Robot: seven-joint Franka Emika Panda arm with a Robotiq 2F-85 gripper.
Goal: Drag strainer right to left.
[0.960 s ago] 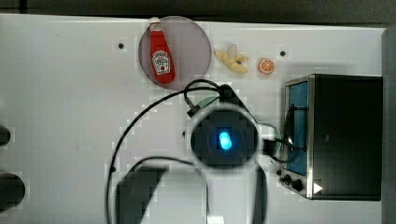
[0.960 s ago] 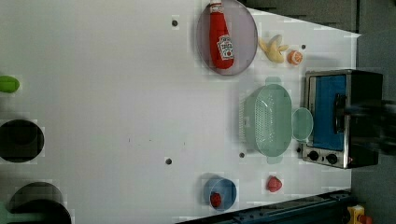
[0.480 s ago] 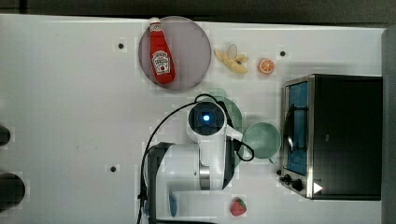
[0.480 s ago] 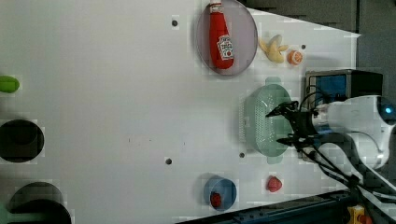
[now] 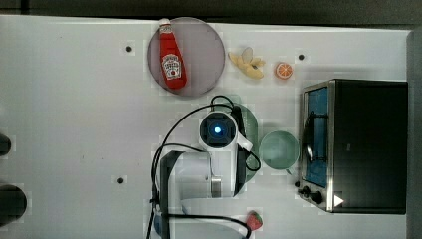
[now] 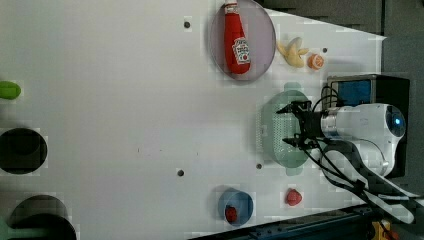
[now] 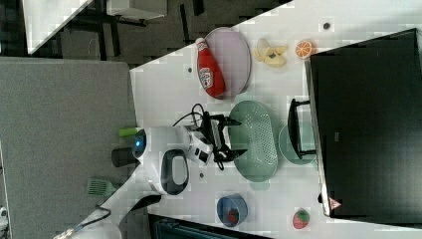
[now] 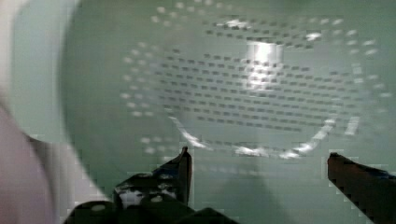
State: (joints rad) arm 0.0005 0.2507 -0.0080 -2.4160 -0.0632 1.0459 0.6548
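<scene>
The strainer (image 6: 272,131) is a pale green oblong tray with a slotted floor, lying between the plate and the blue bowl. Its perforated inside (image 8: 261,88) shows in the wrist view. In the top view the arm's wrist covers most of the strainer (image 5: 252,130). My gripper (image 6: 285,126) hangs open over the strainer's bowl with nothing between its fingers. In the right view the gripper (image 7: 239,136) has one fingertip (image 7: 235,121) toward each long end of the strainer (image 7: 259,142). Whether the tips touch the floor I cannot tell.
A round green cup (image 5: 278,149) stands between the strainer and the toaster oven (image 5: 366,144). A ketchup bottle (image 5: 171,62) lies on a grey-mauve plate (image 5: 204,47). Banana pieces (image 5: 246,64), an orange slice (image 5: 283,70), a strawberry (image 6: 293,197) and a blue bowl (image 6: 235,205) are nearby.
The arm has come down over the strainer. The fingers now reach further across its bowl. The strainer lies where it was.
</scene>
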